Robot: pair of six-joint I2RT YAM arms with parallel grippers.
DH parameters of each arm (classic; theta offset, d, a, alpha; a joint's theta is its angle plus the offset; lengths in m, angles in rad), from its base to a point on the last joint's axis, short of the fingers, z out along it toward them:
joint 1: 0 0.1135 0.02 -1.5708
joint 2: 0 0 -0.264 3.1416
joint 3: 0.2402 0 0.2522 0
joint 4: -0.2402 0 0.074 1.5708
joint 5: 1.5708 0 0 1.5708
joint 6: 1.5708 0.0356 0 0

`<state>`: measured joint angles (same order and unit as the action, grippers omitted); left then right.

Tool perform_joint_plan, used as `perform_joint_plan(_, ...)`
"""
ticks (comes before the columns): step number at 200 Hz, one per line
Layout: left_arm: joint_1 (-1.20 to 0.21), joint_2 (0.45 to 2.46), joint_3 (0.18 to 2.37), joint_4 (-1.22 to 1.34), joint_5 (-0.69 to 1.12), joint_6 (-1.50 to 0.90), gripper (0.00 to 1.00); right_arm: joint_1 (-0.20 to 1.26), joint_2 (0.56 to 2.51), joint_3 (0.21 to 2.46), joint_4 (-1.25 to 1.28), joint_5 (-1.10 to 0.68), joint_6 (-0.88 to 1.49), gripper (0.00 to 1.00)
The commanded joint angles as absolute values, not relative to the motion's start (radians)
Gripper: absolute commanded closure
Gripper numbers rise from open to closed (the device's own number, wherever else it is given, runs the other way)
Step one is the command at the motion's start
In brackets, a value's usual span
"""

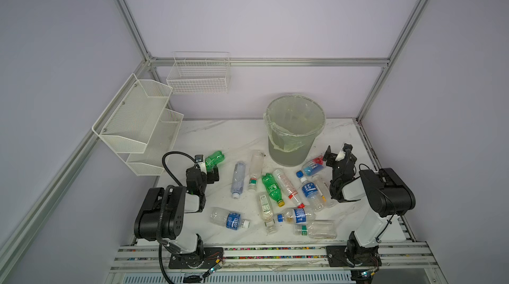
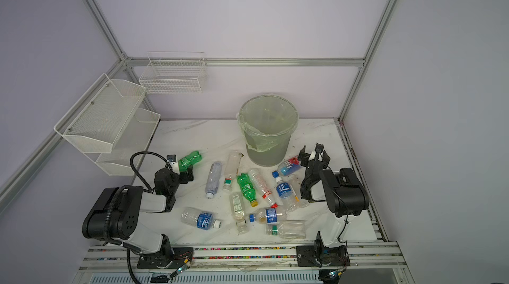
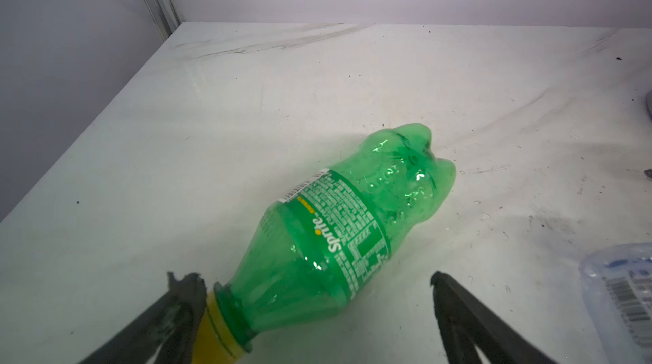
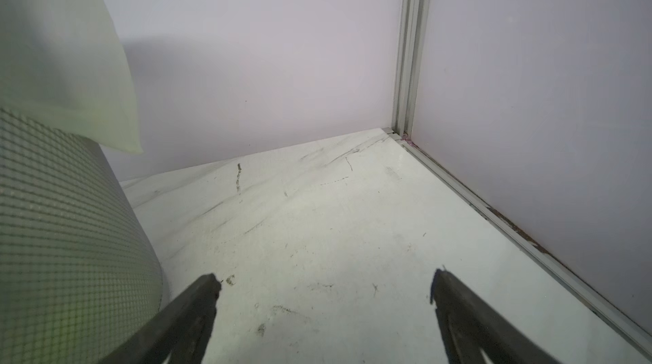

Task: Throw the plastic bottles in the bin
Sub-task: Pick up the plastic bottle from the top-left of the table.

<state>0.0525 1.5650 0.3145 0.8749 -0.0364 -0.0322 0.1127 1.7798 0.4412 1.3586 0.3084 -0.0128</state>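
Left end effector [image 3: 312, 279] released, fingers spread wide; right end effector [image 4: 326, 281] likewise released, and neither grasped anything.

The green Sprite bottle [image 3: 352, 217] lay on its side on the counter [image 1: 209, 136], directly ahead of my left end effector. Its long axis ran away from me, yellow cap nearest and lobed base farthest. The cap sat just beside one finger, with the neck and shoulder between the two. I judged that a closing grasp would cross the axis near the neck.

My left arm was plainly the nearer one for this bottle. The bin [image 1: 289, 156] stood well apart from it across the counter, close to my right end effector. A blue-capped bottle [image 1: 312, 166] lay just beside that end effector. The remaining bottles, a second green one [image 1: 272, 186] among them, lay scattered between my two arms.

The left wrist view alone showed the Sprite cap and label, which my end effector hid in both top views. Only the top views showed the bin's open mouth, and I could make out no bottle inside. The right wrist view gave only the bin's wall and bare counter.
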Motion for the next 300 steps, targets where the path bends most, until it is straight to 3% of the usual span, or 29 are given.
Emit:
perform_joint_plan(1, 0.061, 1.568, 0.381, 0.932, -0.028, -0.015, 0.00, 0.117, 1.782, 0.456, 1.394, 0.300, -0.031, 0.03)
perform_joint_plan(197, 0.063, 1.566, 0.379, 0.935, -0.024, -0.017, 0.00, 0.118, 1.785, 0.451, 1.409, 0.293, -0.032, 0.03)
perform_joint_plan(225, 0.061, 1.557, 0.366, 0.949, 0.044, 0.013, 0.00, 0.118, 1.733, 0.423, 1.425, 0.370, -0.003, 0.03)
perform_joint_plan(300, -0.085, 1.321, 0.351, 0.782, -0.077, 0.127, 0.00, 0.119, 1.294, 0.499, 0.796, 0.403, 0.145, 0.03)
